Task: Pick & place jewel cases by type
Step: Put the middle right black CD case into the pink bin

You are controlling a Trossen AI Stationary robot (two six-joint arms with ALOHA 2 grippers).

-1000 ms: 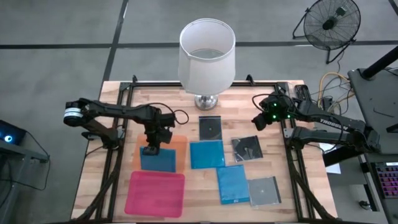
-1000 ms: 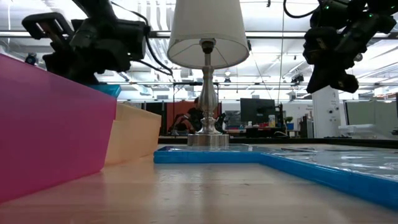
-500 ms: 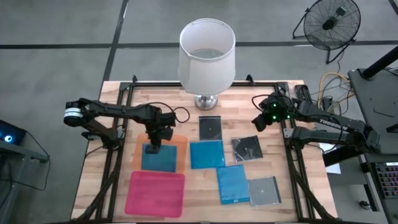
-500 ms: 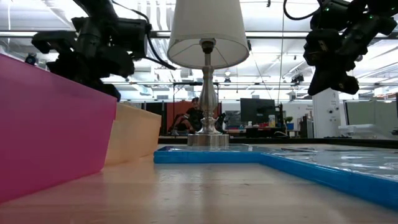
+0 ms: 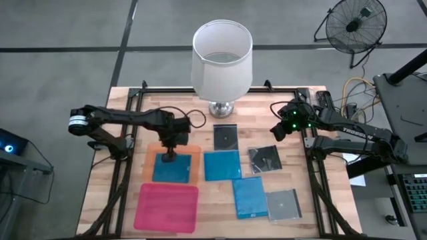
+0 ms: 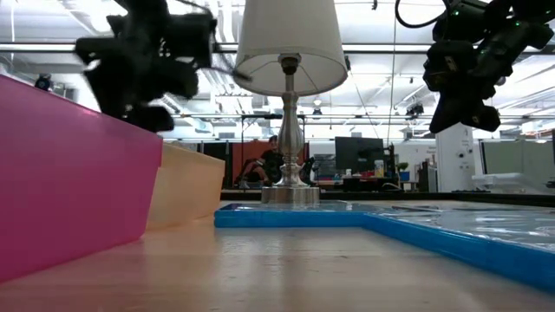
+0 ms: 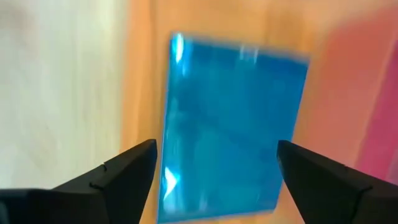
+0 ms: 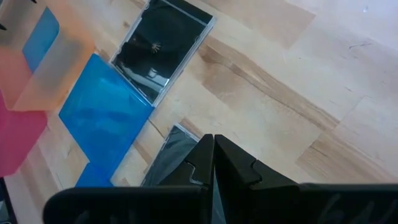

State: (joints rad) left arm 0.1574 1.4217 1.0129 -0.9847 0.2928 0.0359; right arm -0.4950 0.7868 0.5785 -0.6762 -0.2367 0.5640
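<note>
Left gripper (image 5: 169,159), jaws apart, above blue jewel case (image 5: 169,169) in orange bin (image 5: 192,152) | likely light, stiff, slick, brittle; grip opposite edges | right gripper (image 5: 277,131) together, waiting.

Only readable text: "TROSSEN" in white letters on the right arm (image 5: 353,132), seen in the high view. Nothing legible on the jewel cases (image 5: 221,165), the lamp (image 5: 222,53) or the coloured bins. Low view shows monitors and fixtures in the room behind, no print I can make out. Both wrist views: no lettering.
</note>
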